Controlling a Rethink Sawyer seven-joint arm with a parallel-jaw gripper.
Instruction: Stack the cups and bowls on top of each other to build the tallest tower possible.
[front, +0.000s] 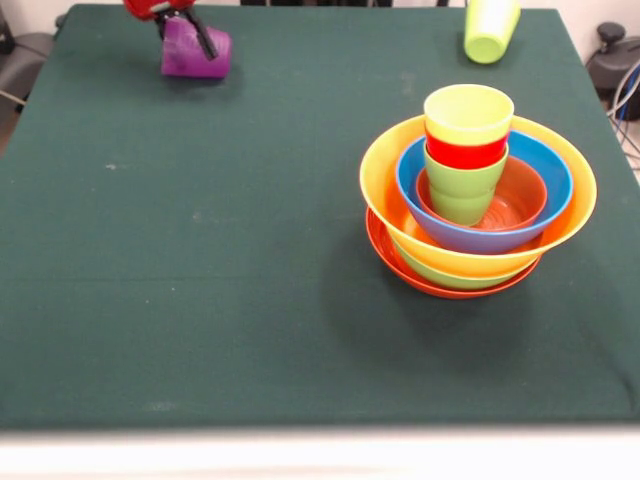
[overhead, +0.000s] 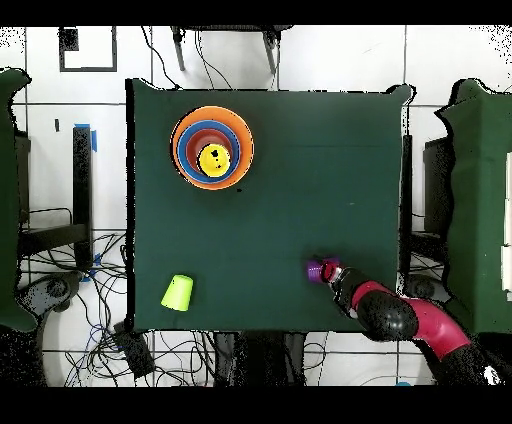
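My gripper (front: 190, 28), fingers closed on the purple cup (front: 195, 50) at the table's (front: 200, 300) far-left corner in front view, w/ the tower (front: 478, 195) of nested bowls & three cups well apart at right, one light green cup (front: 490, 30) lying alone beyond it.

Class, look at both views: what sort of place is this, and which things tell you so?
Probably a robotics lab: a robot arm works at a green-covered table, with loose cables on the tiled floor.
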